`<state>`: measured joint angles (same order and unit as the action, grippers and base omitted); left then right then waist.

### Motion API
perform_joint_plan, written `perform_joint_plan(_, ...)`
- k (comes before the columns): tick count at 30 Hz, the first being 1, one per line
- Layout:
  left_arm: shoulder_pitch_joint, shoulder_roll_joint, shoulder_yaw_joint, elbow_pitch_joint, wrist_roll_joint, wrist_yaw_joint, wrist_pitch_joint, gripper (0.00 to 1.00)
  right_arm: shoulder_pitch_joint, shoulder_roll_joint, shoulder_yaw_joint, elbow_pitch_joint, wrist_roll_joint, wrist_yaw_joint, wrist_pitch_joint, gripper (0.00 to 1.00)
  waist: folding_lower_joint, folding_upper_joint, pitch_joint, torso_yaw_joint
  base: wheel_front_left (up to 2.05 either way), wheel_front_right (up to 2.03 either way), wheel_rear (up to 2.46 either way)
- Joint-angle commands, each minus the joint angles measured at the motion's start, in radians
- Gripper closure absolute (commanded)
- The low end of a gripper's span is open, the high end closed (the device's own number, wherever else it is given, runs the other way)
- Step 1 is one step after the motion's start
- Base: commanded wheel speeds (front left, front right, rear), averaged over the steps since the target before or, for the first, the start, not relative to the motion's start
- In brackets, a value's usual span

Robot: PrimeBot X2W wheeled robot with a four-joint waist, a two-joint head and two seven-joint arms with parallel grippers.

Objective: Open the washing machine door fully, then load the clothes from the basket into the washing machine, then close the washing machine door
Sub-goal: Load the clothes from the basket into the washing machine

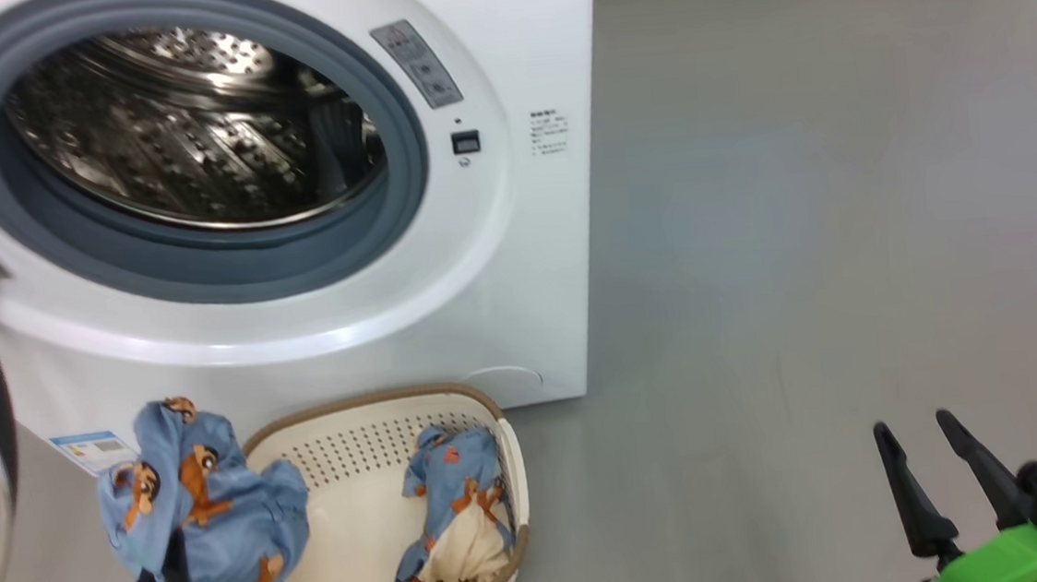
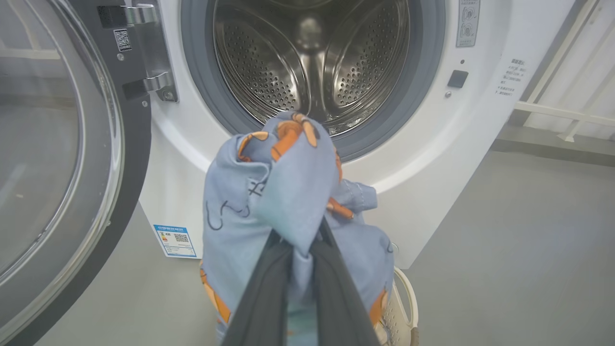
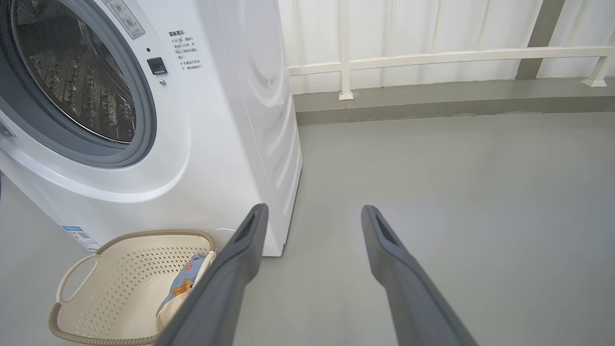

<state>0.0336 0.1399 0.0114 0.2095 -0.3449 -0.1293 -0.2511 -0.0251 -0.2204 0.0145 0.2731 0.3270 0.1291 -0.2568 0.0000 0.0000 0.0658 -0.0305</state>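
Your left claw [image 2: 300, 242] is pinched tight on a bunched blue garment [image 2: 288, 187]. The cloth folds over the fingertips and hangs in loose folds below them. It is held in the air in front of the washing machine [image 2: 423, 158], lower than the drum [image 2: 312, 62] mouth and above the left end of the basket [image 1: 370, 403].

To load it well, I judge you should raise the bundle until its hanging tail clears the grey-blue gasket [image 2: 197, 96]. Then carry it well inside the drum before you let go, so nothing drapes over the lip. Keep off the washing machine door [image 2: 129, 168], which stands swung open close on the left.

The garment is soft, crumpled light blue fabric printed with orange-brown cartoon figures. A second blue piece with a cream-white cloth [image 1: 457, 509] lies at the right end of the basket, so I judge another trip remains.

Your right claw [image 3: 312, 214] is spread and empty over the grey floor [image 3: 480, 192], well to the right of the machine.
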Motion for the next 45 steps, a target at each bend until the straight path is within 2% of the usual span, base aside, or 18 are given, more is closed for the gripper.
perform_joint_plan(1, 0.009, 0.005, 0.048, -0.052, 0.02, -0.001, -0.011, 1.0, 0.017, -0.016, 0.006, -0.033, 0.014, 0.002, -0.005, 0.0, 0.0, 0.0, -0.033, 0.023, 0.0, 0.0, 0.0)
perform_joint_plan(13, 0.106, -0.026, 0.076, -0.162, 0.06, -0.001, -0.011, 1.0, 0.049, -0.002, -0.022, -0.063, 0.008, 0.002, -0.005, 0.0, 0.0, 0.0, -0.04, 0.025, 0.0, 0.0, 0.0)
perform_joint_plan(23, 0.057, -0.025, 0.085, -0.151, 0.042, -0.001, -0.011, 1.0, 0.02, 0.01, -0.018, -0.073, 0.006, 0.002, -0.005, 0.0, 0.0, 0.0, 0.013, 0.021, 0.0, 0.0, 0.0)
perform_joint_plan(32, -0.144, 0.012, 0.08, -0.087, 0.017, -0.001, -0.011, 1.0, -0.059, 0.021, -0.001, -0.084, -0.002, 0.002, -0.005, 0.0, 0.0, 0.0, 0.145, 0.001, 0.0, 0.0, 0.0)
perform_joint_plan(38, -0.361, 0.065, 0.066, -0.014, -0.003, -0.001, -0.011, 1.0, -0.122, 0.04, 0.011, -0.09, -0.013, 0.002, -0.005, 0.0, 0.0, 0.0, 0.248, -0.023, 0.0, 0.0, 0.0)
perform_joint_plan(45, -0.613, 0.148, 0.042, 0.119, -0.029, -0.001, -0.011, 1.0, -0.205, 0.064, 0.039, -0.093, -0.02, 0.002, -0.005, 0.0, 0.0, 0.0, 0.346, -0.085, 0.0, 0.0, 0.0)
